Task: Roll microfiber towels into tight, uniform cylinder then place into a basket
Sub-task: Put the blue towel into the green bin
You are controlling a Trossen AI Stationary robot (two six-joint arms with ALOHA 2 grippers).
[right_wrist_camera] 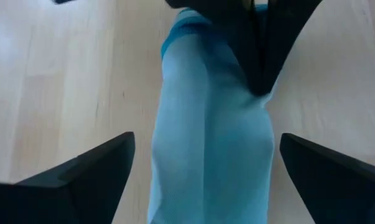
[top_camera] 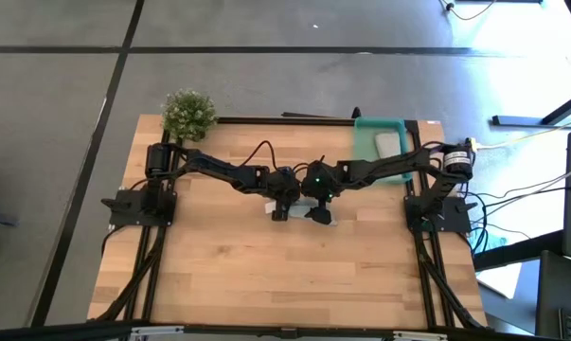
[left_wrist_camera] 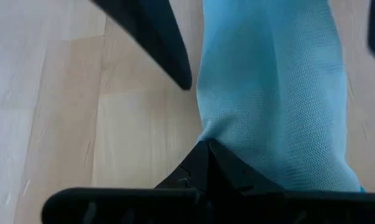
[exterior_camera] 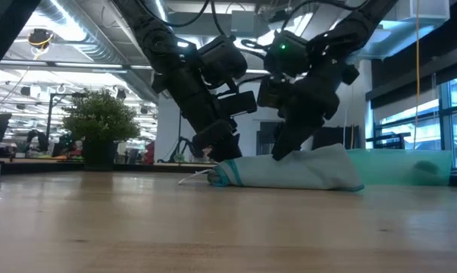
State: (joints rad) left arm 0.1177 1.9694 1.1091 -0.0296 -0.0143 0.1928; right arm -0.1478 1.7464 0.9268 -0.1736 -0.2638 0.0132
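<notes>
The light blue towel (exterior_camera: 289, 173) lies rolled into a loose, slightly flattened cylinder near the middle of the wooden bench (top_camera: 266, 275), with both arms bent in over it from either side. The right gripper (right_wrist_camera: 206, 155) hangs above one end of the roll with its fingers (right_wrist_camera: 94, 171) released and spread wide on either side of the cloth, not pinching it. The left gripper (left_wrist_camera: 193, 124) is at the other end, its closed fingers pressed into the fabric; it seems to be pinching the cloth, though the view is too close to be sure. The teal basket (top_camera: 365, 142) sits at the bench's far right corner, a pale grey-beige towel (top_camera: 388, 145) lying inside it. A small green plant (top_camera: 189, 113) stands at the far left corner.
</notes>
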